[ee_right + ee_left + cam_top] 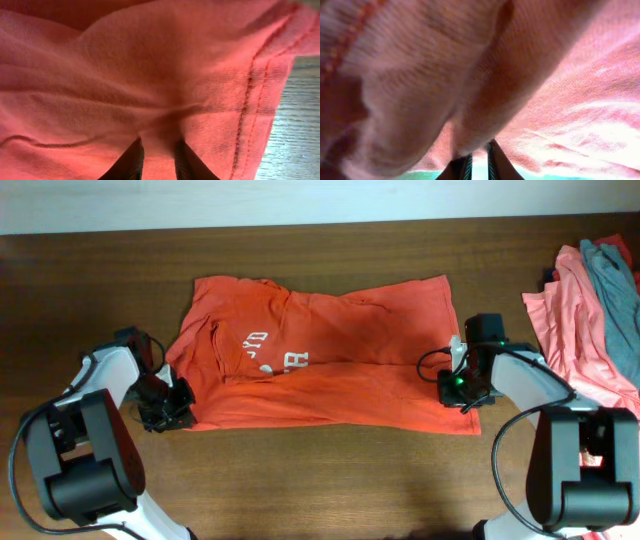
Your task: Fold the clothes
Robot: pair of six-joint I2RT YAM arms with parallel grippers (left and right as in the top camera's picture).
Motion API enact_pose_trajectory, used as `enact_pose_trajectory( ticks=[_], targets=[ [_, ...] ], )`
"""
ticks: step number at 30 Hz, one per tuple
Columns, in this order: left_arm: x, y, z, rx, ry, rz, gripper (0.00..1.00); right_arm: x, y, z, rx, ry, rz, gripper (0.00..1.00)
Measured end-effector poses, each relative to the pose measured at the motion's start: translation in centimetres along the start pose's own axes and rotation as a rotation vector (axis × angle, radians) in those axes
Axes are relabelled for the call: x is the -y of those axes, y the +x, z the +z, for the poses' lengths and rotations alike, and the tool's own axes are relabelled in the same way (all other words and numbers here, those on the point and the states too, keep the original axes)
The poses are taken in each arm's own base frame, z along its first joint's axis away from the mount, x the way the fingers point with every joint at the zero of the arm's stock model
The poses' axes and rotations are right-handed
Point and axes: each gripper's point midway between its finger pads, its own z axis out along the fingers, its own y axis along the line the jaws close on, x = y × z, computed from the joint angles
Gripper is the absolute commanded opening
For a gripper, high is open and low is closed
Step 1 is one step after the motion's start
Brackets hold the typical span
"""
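Fabric of the orange-red T-shirt [330, 370] lies spread across the middle of the table [300, 490], its white print facing up. The left gripper [479, 152] is slightly open at the shirt's lower left edge. The right gripper [157, 147] is clamped on a fold beside the stitched hem [247, 100] at the lower right corner, probably so both ends can lift together for a fold. Salmon-pink shirts [565, 320] and a grey garment [610, 280] lie piled at the far right.
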Motion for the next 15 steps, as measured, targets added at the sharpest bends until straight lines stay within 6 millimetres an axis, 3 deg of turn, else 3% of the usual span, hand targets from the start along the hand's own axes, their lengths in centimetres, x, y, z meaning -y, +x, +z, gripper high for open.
enact_pose_trajectory(
  ticks=[6,10,12,13,14,15],
  targets=[
    [-0.9,0.6,0.2,0.000,-0.041,-0.002,0.14,0.0,2.0,0.0,-0.040,-0.002,0.020,0.25],
    [-1.3,1.0,0.2,-0.002,-0.061,-0.003,0.14,0.1,4.9,-0.2,-0.150,0.018,0.137,0.26],
    [-1.7,1.6,0.3,-0.022,-0.081,-0.006,0.13,0.2,6.0,-0.3,-0.188,0.032,0.196,0.32],
    [-1.9,1.8,0.3,-0.030,-0.089,-0.008,0.13,0.2,6.1,-0.3,-0.195,0.034,0.207,0.32],
    [-2.1,2.2,0.4,-0.045,-0.101,-0.011,0.03,0.2,6.5,-0.4,-0.209,0.038,0.228,0.32],
    [-2.3,2.5,0.4,-0.058,-0.111,-0.013,0.01,0.2,6.7,-0.4,-0.216,0.040,0.239,0.32]
  ],
)
